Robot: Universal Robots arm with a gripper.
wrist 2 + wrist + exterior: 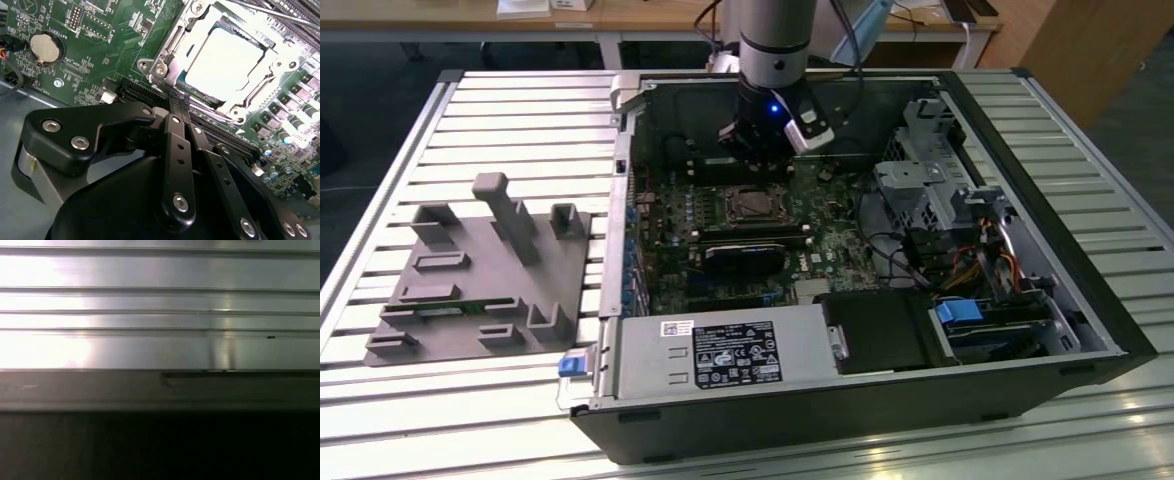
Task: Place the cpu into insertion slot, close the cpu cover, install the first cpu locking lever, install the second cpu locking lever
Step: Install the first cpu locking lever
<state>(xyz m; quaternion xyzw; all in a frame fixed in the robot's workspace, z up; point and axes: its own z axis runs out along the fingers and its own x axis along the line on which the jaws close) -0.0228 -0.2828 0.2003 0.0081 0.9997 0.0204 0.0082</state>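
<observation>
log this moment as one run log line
gripper: shut, empty, above motherboard beside socket | cpu: seated in insertion slot | cpu cover: closed over it

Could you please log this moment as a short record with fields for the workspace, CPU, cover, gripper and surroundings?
workspace: open computer case lying on a slatted metal table
cpu: seated in the insertion slot on the motherboard, silvery top showing
cpu cover: frame lying down around the cpu
gripper: fingers together, holding nothing, above the board beside the socket
coin cell battery: on the board, away from the socket
grey fixture block: on the table, at the exterior view's left
</observation>
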